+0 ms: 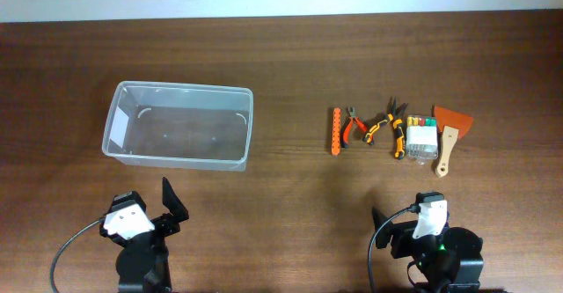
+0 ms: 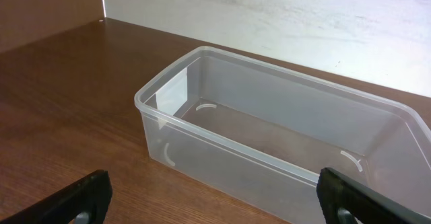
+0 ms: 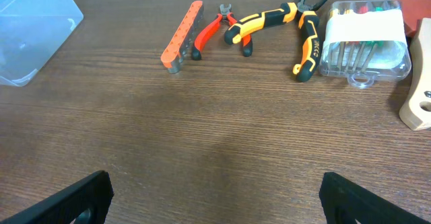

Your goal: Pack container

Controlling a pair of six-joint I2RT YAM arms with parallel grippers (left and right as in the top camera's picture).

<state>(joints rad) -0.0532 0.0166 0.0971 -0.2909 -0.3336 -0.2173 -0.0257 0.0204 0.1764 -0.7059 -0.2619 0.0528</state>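
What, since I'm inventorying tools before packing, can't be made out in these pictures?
Scraper: right wrist view, cut off by the right edge.
Small clear box: white label hides its contents; overhead, too small.
Container: left wrist view, right end cut off by the edge.

The container (image 2: 217,158) is smooth, translucent plastic with a faint sheen, on a matt wood-grain table (image 3: 202,136)

left arm (image 1: 139,249): black, white cap, grey cable (image 1: 63,251) | right arm (image 1: 437,253): black, white cap, black cable (image 1: 374,245) | fingers (image 2: 81,197): flat, black
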